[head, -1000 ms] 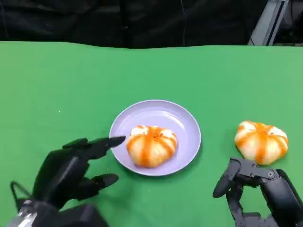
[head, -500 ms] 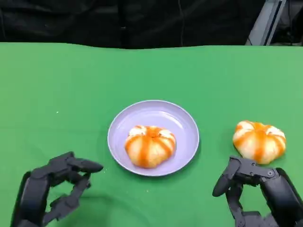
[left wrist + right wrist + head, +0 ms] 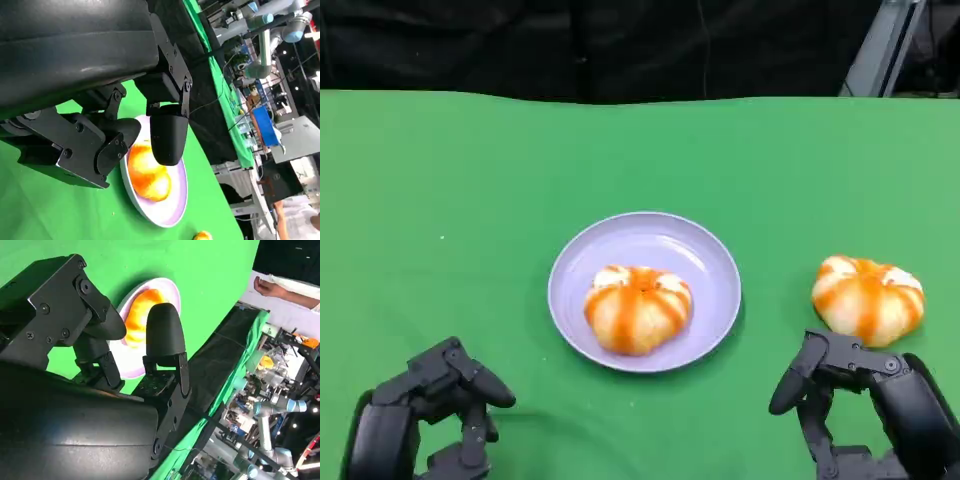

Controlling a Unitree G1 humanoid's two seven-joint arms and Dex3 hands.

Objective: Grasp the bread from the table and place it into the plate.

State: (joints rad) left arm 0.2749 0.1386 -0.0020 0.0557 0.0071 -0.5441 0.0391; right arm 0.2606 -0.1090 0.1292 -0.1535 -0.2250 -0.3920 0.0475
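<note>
On plate [image 3: 712, 262]: bread [image 3: 638, 308], round, no long axis. Left hand [image 3: 425, 420], right hand [image 3: 865, 405] empty, fingers curled in.

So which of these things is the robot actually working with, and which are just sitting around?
Part of the job:
- bread on the table, not yet picked up
- lilac plate
- bread already in the plate
- right hand, empty, just short of the loose bread
- left hand, empty, fingers curled in

Just lying about:
- green table cover
- black backdrop
</note>
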